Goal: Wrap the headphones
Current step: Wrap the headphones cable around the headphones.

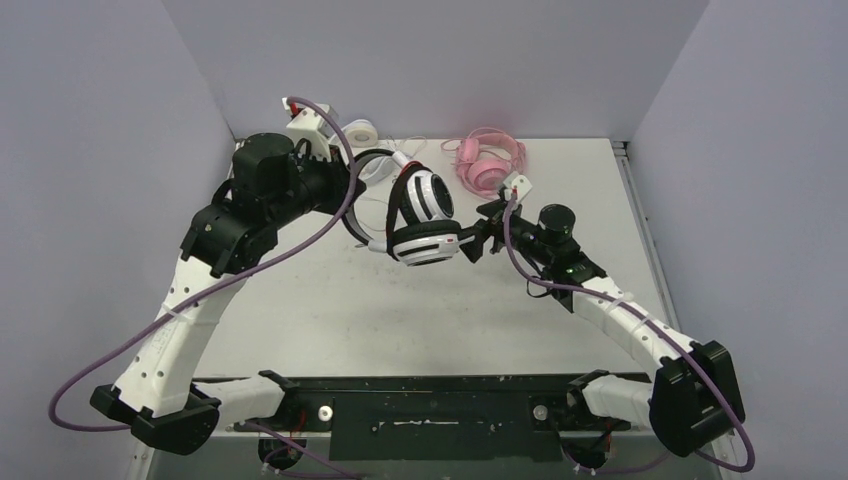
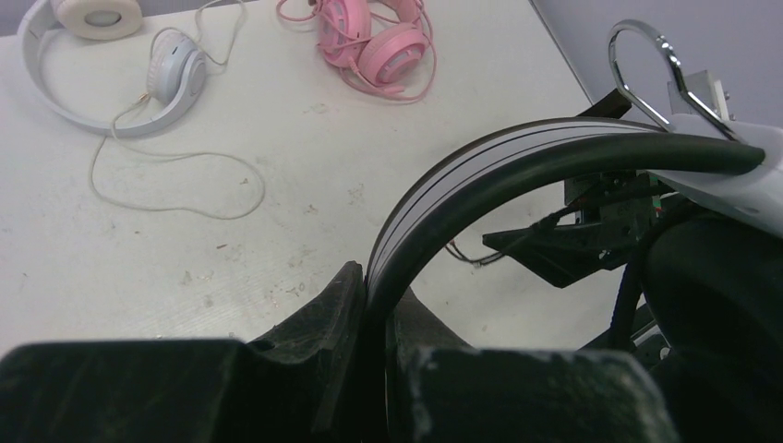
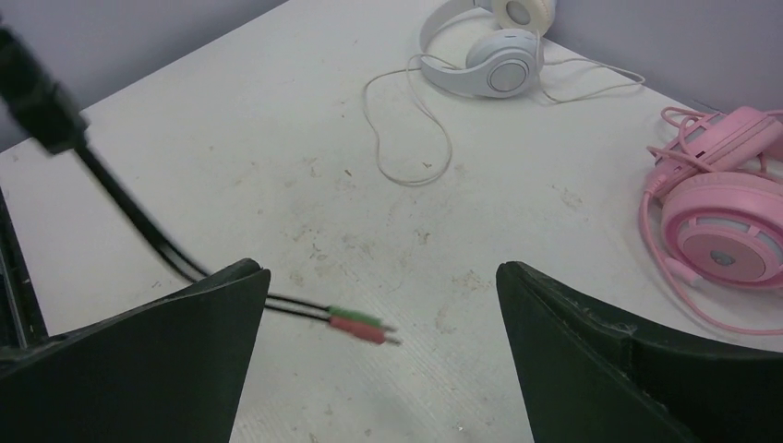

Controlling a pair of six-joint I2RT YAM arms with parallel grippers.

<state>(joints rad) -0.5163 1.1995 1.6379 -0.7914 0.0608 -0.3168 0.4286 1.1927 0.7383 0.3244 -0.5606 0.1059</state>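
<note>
Two plugs point(image 3: 362, 325) end the thin black cable point(image 3: 129, 217), which runs crosswise just in front of the right gripper point(image 3: 383, 272), the nearer one, its jaws wide apart. The left gripper point(image 2: 369, 305) is clamped on the band of the black-and-white headset point(image 1: 425, 215), held up over the table's middle.

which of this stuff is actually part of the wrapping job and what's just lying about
Part of the job:
- black-and-white headset, band clamped in the left tool
- its black cable with plugs, in front of the open right tool
- white headset
- pink headset

Just there:
- table
- purple arm cables
</note>
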